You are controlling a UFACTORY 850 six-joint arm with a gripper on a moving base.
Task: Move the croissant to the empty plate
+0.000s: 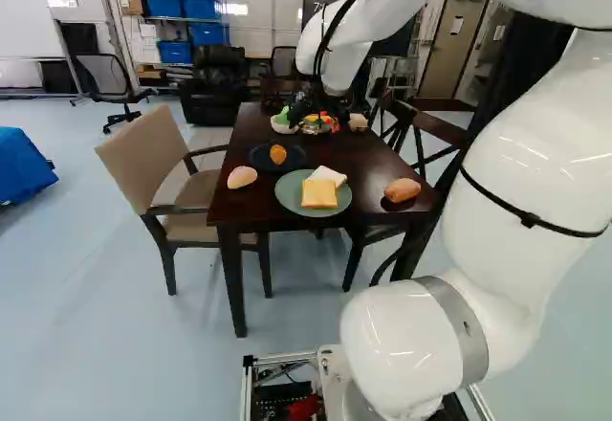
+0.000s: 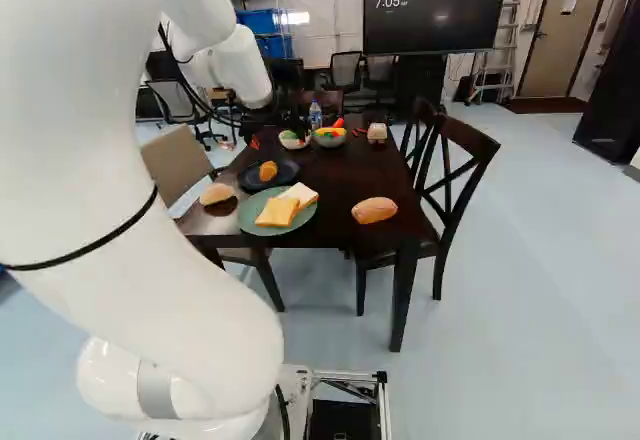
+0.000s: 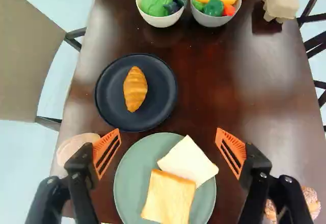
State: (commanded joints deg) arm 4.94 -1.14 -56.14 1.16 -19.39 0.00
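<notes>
Nearest the wrist camera, the claw [image 3: 168,132] is found released, its orange pads [image 3: 106,148] set well apart and nothing gripped between them. The croissant [image 3: 135,88] is borne by the dark plate [image 3: 162,92], on which no other item is seen. The green plate [image 3: 127,183] is occupied by bread slices [image 3: 170,198]. Placement is judged complete; only withdrawal of the arm [image 1: 535,182] is judged left.

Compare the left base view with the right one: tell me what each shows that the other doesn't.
Only the left base view shows the whiteboard by the far wall. Only the right base view shows the bottle behind the bowls. Both show the arm, table, croissant on the dark plate and green plate with bread slices.
</notes>
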